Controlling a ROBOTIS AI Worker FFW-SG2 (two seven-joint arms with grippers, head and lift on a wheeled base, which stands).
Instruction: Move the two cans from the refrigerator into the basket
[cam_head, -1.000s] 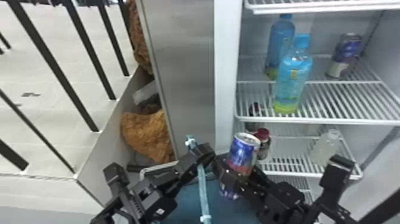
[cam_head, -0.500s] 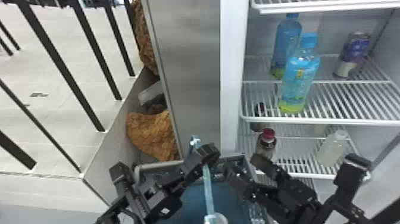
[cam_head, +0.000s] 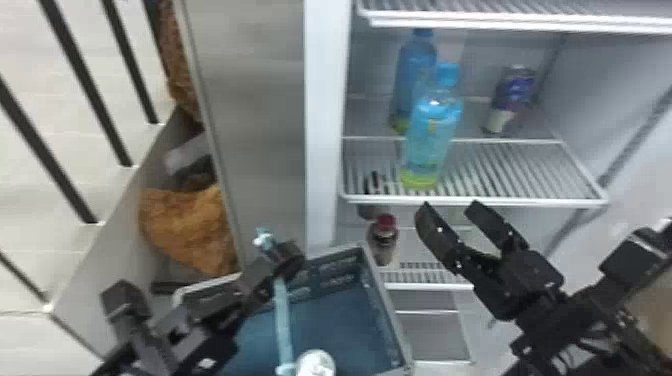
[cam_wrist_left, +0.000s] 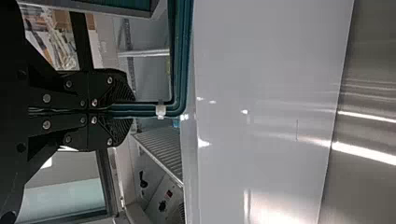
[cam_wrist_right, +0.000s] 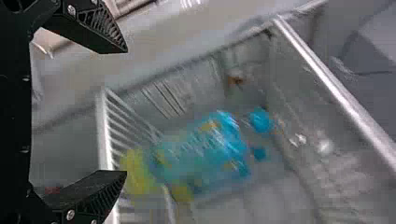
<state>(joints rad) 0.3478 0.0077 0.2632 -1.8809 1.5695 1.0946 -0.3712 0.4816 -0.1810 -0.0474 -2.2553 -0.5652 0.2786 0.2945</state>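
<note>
Pale tiled floor (cam_head: 35, 150) w/ dark bars (cam_head: 80, 85) takes the upper L of the head view; a grey panel (cam_head: 255, 125) runs down L of ctr, w/ an orange-brown thing (cam_head: 190, 225) beside it. Fridge (cam_head: 325, 125) is open on the R. One can (cam_head: 510, 100), purple & white, is at upper R, toward the back on the shelf (cam_head: 500, 201) w/ two blue bottles, front one (cam_head: 432, 130) & rear one (cam_head: 417, 65), L of it. Red-capped bottle (cam_head: 385, 240) is lower, near ctr. Basket (cam_head: 345, 280), blue, is at btm ctr; the other can (cam_head: 315, 364) is in it, round top showing at the btm edge, close by the handle (cam_head: 282, 320). L gripper (cam_head: 291, 257) is at lower L of ctr, on that handle; L wrist view has the L gripper's (cam_wrist_left: 132, 110) fingers pressed together around the handle. R gripper (cam_head: 449, 206) is R of ctr, right by the shelf's front edge in the pic, fingers spread, nothing btwn them. R wrist view: same wide gap, blue bottles beyond the fingertips (cam_wrist_right: 114, 179), blurred.
</note>
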